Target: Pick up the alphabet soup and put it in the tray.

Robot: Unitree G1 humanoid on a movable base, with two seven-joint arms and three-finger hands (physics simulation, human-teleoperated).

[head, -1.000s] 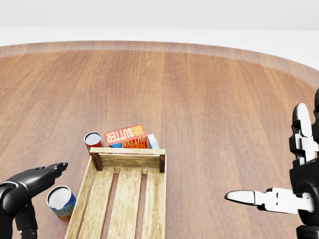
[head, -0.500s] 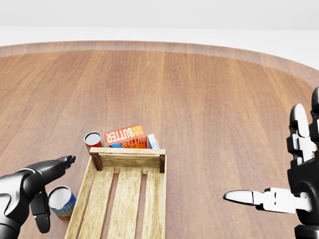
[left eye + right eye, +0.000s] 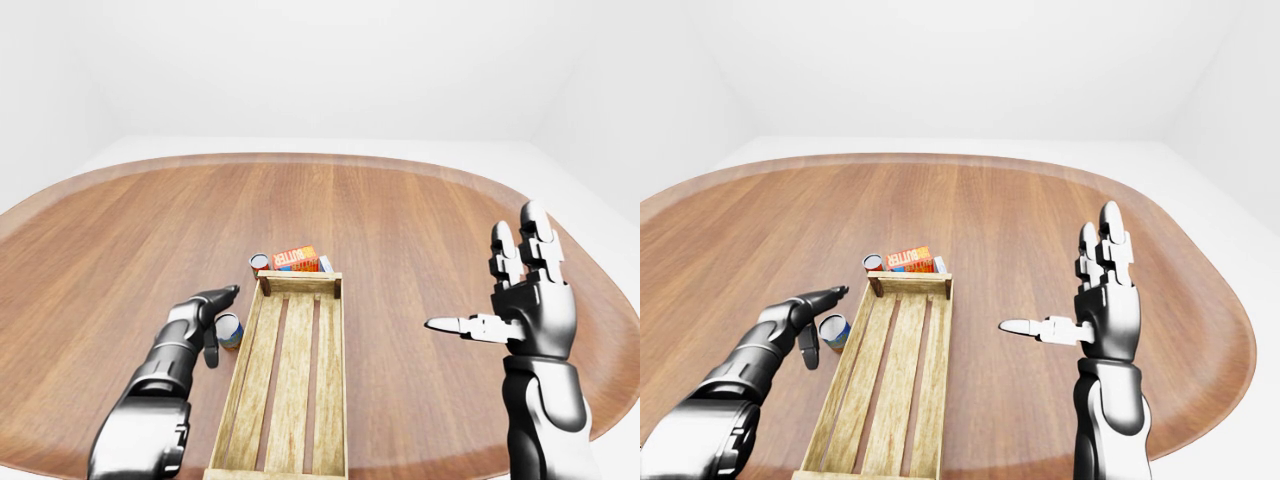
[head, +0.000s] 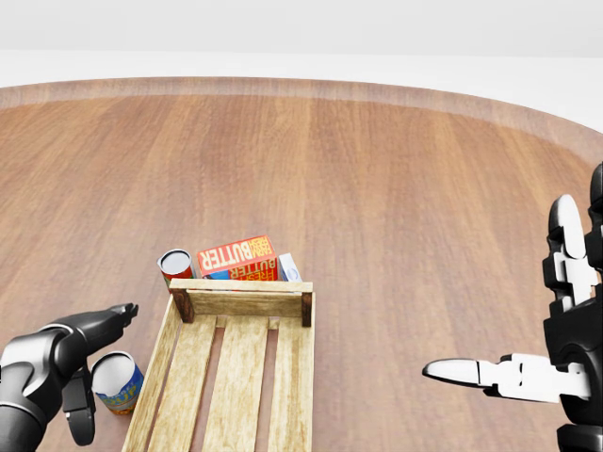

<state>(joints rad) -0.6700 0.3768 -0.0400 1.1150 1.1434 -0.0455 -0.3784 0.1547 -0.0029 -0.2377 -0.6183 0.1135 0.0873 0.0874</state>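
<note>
At the lower left of the head view, the left hand (image 4: 80, 363) reaches in over the wooden table (image 4: 396, 188), its dark fingers spread apart and closed on nothing. One finger points toward the tray, another hangs down beside the blue-and-white can (image 4: 116, 381). That can stands just beside the hand, outside the tray's left wall; whether hand and can touch cannot be told.

Right of it lies the tray (image 4: 236, 303), a slatted wooden crate running from the bottom edge of the head view up toward the middle, nothing lying on its slats. Just past its far end wall, toward the top of the view, three things sit together on the table: a red-labelled can (image 4: 175, 265) with a pale top at the left corner, a red butter box (image 4: 237, 255) lying tilted against the wall, and a small white-and-blue carton (image 4: 288, 268) at the right of the box. Which of the two cans is the alphabet soup cannot be read from the labels.

Well to the right, apart from everything, the right hand (image 3: 528, 300) is held upright with fingers straight up and the thumb stretched sideways toward the tray, fully open and empty.
</note>
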